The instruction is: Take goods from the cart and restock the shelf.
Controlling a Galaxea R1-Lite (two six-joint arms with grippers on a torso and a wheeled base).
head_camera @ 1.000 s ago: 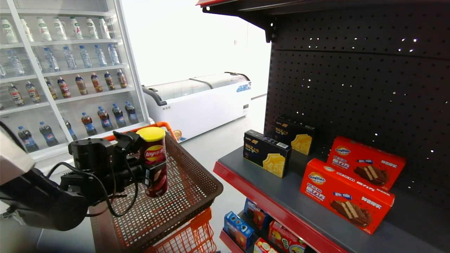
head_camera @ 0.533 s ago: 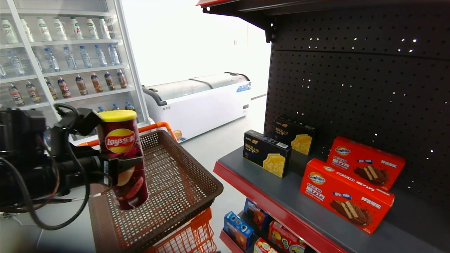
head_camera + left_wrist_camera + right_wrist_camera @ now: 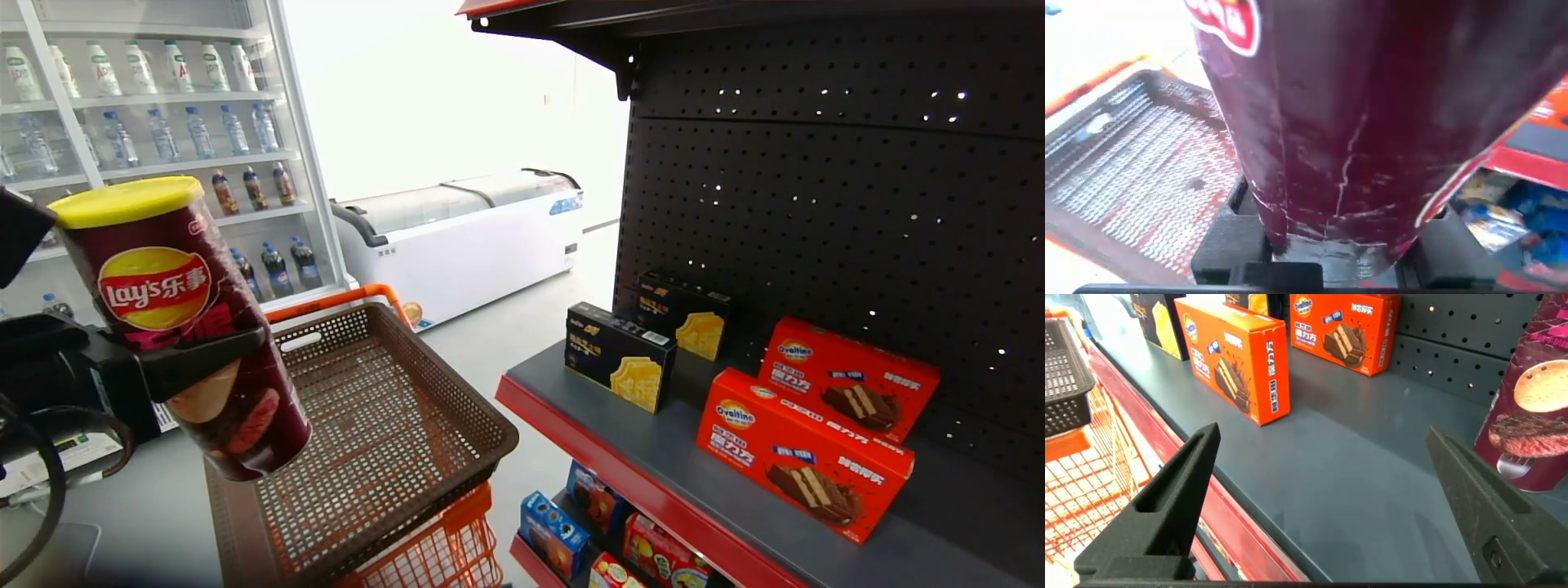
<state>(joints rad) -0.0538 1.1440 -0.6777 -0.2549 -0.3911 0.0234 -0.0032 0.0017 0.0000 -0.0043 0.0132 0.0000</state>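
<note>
A dark red chips can (image 3: 175, 327) with a yellow lid hangs tilted above the near left corner of the brown cart basket (image 3: 408, 408). My left gripper (image 3: 200, 359) is shut on its middle, and one black finger (image 3: 192, 363) crosses the can's front. The can (image 3: 1372, 122) looms close in the left wrist view, with the basket (image 3: 1118, 163) to the left of it. My right gripper (image 3: 1327, 506) stands open over the grey shelf board (image 3: 1355, 474), nothing between its fingers.
On the shelf (image 3: 653, 441) stand two black boxes (image 3: 620, 355) and two orange boxes (image 3: 804, 453). Another dark red can (image 3: 1535, 416) stands on the board near the right gripper. A drinks fridge (image 3: 163, 163) and a chest freezer (image 3: 465, 237) lie behind the cart.
My left arm has raised the chips can out of the basket, up and to the left, nearer the head camera. The shelf goods have not moved.
</note>
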